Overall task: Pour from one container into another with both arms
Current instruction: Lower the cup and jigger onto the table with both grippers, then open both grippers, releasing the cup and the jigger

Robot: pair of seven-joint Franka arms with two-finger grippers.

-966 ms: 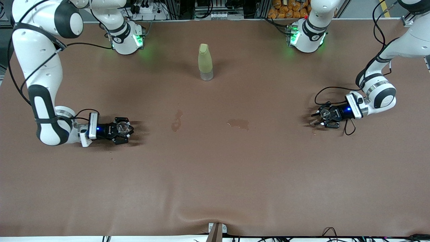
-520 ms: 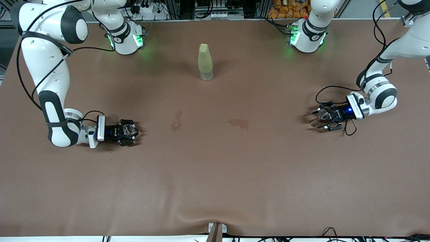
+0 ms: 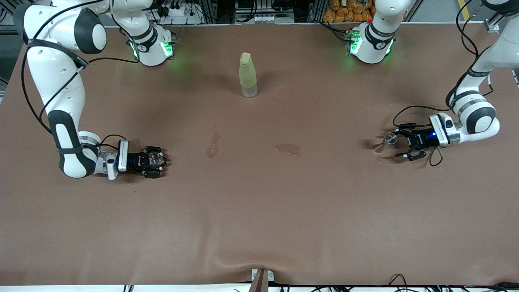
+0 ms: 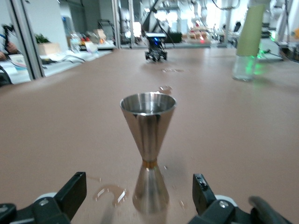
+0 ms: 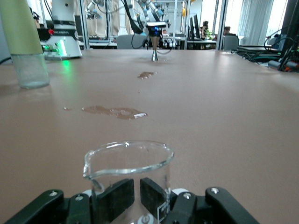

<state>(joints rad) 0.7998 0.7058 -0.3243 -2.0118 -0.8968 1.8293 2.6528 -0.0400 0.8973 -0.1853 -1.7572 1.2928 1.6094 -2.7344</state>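
The left gripper (image 3: 399, 144) sits low over the brown table (image 3: 259, 211) near the left arm's end, its fingers (image 4: 70, 193) spread wide and clear of a steel jigger (image 4: 148, 144). The jigger stands upright on the table just in front of the open fingers, touching neither, with small wet patches (image 4: 110, 192) around its foot.

The right gripper (image 3: 156, 159) is near the right arm's end of the table, closed on a clear glass beaker (image 5: 127, 179); the beaker is upright, its pouring lip visible on the rim, and the black fingers (image 5: 114, 198) press against its wall.

A pale yellow-green bottle (image 3: 247, 75) with a clear base stands upright between the two arm bases, toward the table edge where the robots are mounted. Two spill marks (image 3: 287, 149) lie on the middle of the table, between the grippers.
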